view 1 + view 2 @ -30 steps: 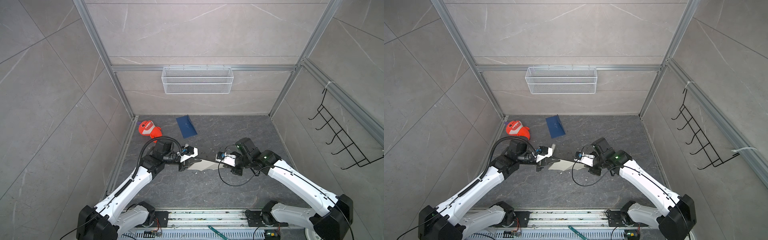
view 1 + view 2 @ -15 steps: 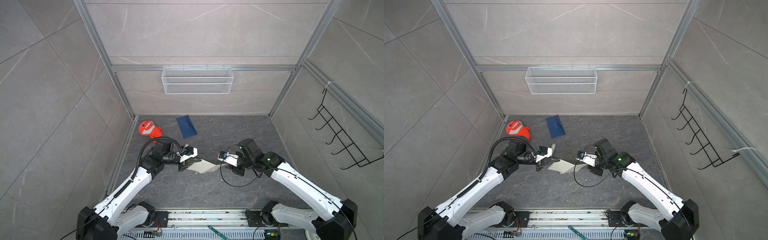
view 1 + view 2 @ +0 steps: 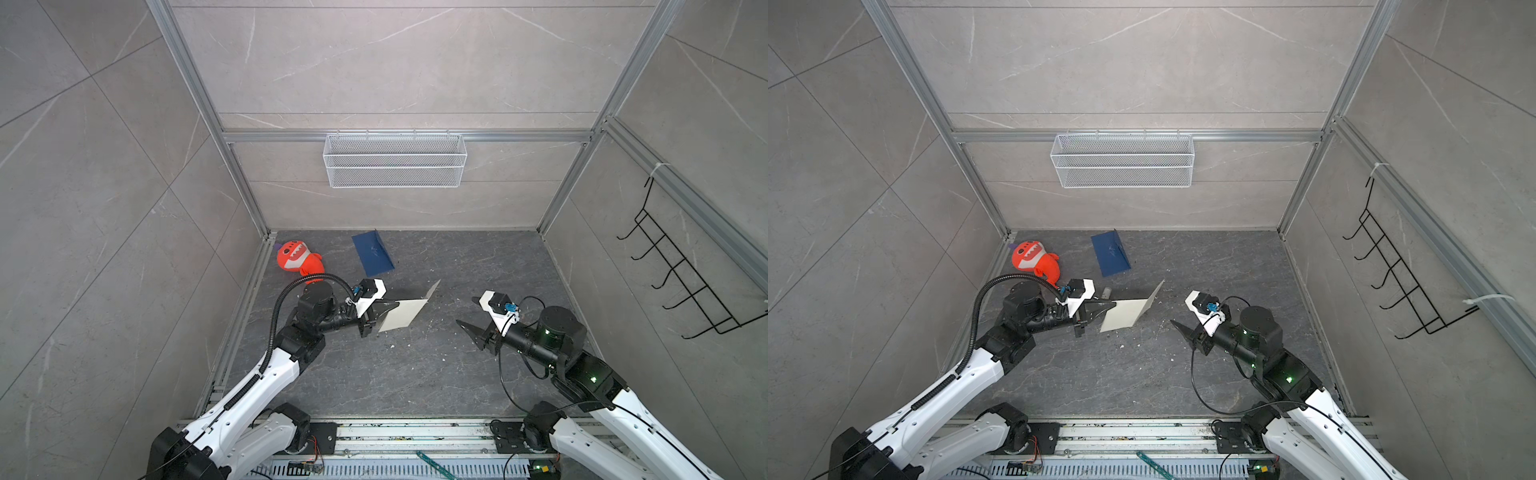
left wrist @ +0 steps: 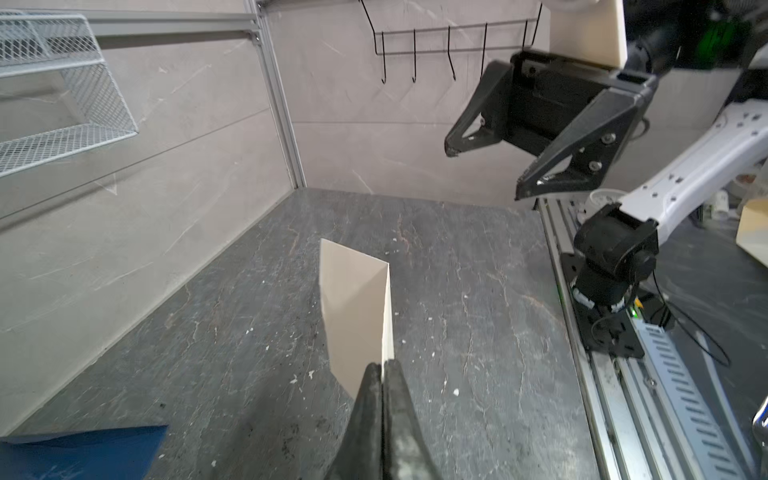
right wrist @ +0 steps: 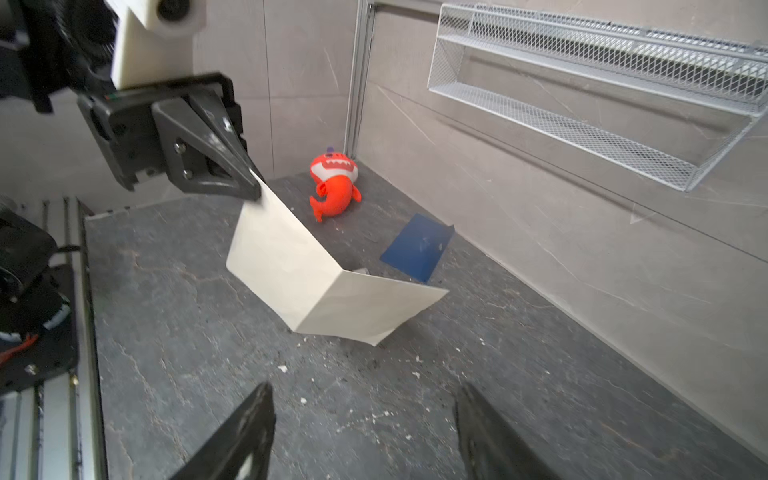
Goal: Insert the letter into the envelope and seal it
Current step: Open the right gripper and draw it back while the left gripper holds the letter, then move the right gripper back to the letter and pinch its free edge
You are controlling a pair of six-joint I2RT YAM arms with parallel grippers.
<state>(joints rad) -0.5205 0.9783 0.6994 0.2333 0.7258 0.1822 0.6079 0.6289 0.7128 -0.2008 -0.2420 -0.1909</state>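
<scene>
The table (image 3: 415,374) carries a few things toward its back. The envelope (image 3: 372,257) lies flat there, and everything below is placed from it. On the wall behind and above the envelope hangs a wire basket (image 3: 395,160).

The letter (image 3: 401,318) is near the envelope on the robot's side. It is bent along one crease into an open V, with a plain pale face showing. The left gripper (image 4: 381,368) is clamped on one corner of it, and nothing else supports the sheet. Whether its lowest corner brushes the table I cannot tell.

The right gripper (image 4: 484,172) hangs farther from the envelope than the letter does. Its jaws are spread wide and empty, facing the letter's free edge.

A red toy (image 3: 297,259) sits near the envelope, toward the left arm's wall. What looks like a glue stick (image 3: 1106,292), mostly hidden, lies between envelope and letter.

Risks, as I judge them:
- **Grip:** a one-corner pinch lets the sheet swing, twist or slip out once the arm moves.
- **Fold:** the V is half open, so it will likely snag at the envelope's mouth instead of sliding in, unless it is pressed flatter first.
- **Envelope:** it lies loose with no gripper on it, so a push from the letter would slide it toward the wall.
- **Glue stick:** it lies on the way and could be knocked and roll away.
</scene>
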